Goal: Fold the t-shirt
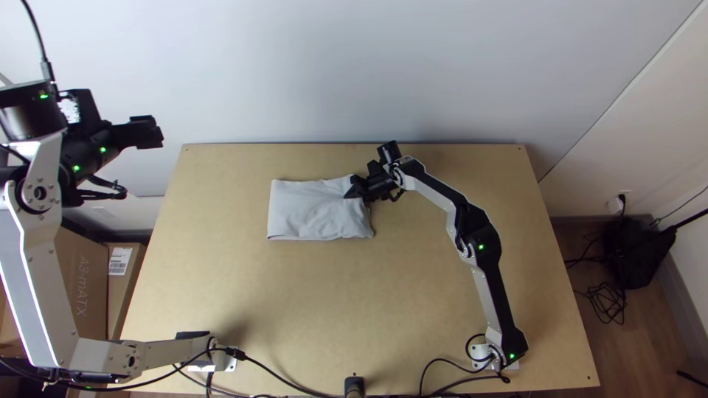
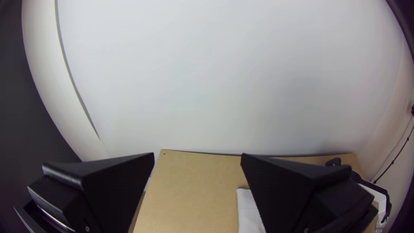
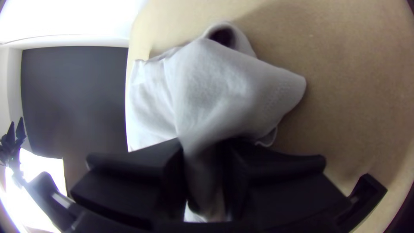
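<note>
Shirt (image 1: 313,214) lies folded on the table (image 1: 324,302), one end pinched in your right end effector (image 1: 354,189). Your left end effector (image 1: 157,133) gapes wide, empty.

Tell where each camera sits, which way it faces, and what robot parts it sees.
Top view: high over the table's near edge, looking steeply down; left arm and right arm show.
Left wrist view: on its wrist, facing the wall beyond the table; open left gripper and some right arm show.
Right wrist view: on its wrist, looking closely down on the shirt; right gripper shows, pinching it.
All three share shirt and table.
</note>
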